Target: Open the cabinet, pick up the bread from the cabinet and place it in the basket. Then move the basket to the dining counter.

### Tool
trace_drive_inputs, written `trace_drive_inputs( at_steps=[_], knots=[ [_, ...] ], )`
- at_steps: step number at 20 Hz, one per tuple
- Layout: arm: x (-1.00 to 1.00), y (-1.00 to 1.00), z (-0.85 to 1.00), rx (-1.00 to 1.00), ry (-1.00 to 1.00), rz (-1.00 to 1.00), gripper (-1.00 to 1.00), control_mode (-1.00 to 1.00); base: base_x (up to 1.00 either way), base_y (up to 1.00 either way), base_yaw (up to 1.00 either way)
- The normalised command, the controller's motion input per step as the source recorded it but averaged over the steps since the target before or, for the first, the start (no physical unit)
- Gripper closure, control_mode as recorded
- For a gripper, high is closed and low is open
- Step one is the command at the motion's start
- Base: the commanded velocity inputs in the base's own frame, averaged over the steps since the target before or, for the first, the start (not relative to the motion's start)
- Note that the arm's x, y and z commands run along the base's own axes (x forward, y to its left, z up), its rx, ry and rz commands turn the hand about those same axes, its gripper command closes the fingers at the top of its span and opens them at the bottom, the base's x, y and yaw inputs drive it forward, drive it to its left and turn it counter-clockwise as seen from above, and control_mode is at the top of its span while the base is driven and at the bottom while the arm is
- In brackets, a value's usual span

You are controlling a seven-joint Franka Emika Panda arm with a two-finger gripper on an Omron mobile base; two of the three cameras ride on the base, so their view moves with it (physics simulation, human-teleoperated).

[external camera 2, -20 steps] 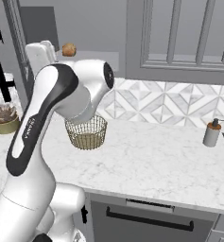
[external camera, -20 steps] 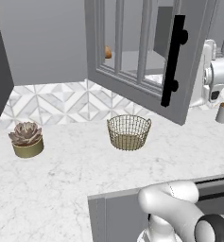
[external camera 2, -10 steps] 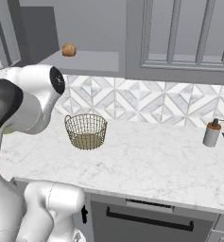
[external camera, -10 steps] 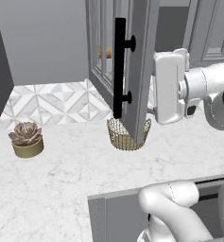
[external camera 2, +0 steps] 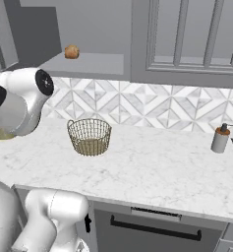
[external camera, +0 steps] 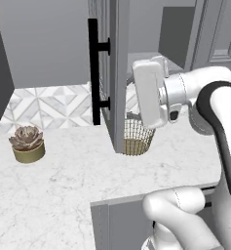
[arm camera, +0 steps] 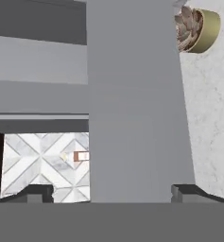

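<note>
I had the cabinet door [external camera: 114, 73] swung out toward me, seen edge-on in the left base view, its long black bar handle [external camera: 94, 73] standing vertical on the side away from the arm. My gripper [arm camera: 112, 191] was right up against the door's grey edge: in the hand view that edge ran as a broad grey band between the two dark fingertips [arm camera: 189, 191], which stood spread wide with nothing pinched between them.

The bread [external camera 2: 72, 51], a small round golden-brown bun, sat on the open cabinet shelf [external camera 2: 88, 63] above the tiled backsplash, toward the shelf's left part in the right base view. It lay well apart from the jaws, higher than the hand and deeper in, on the same side of the door.

The wire basket [external camera 2: 89, 137] stood upright on the marble worktop [external camera 2: 152, 167] below the shelf, with nothing in it that I could see. A potted succulent [external camera: 27, 142] sat further left along the worktop, and a soap dispenser [external camera 2: 219, 138] far to the right.

My judgement: the door looked open enough, and the next reach would have to clear its edge, rise, and travel inward to the bun.
</note>
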Motion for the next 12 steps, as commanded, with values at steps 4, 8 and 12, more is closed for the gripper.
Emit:
trace_drive_inputs(
  at_steps=[4, 8, 12],
  knots=[
    [0.03, -1.0, 0.0, -0.27, -0.08, 0.0, -1.0, -1.0, 0.0, 0.0, 0.0],
    [0.05, -0.76, 0.0, -0.31, -0.42, -0.04, -1.0, -1.0, 0.0, 0.0, 0.0],
    [0.3, -0.09, 0.0, -0.36, -0.72, -0.17, -1.0, -1.0, 0.0, 0.0, 0.0]
  ],
)
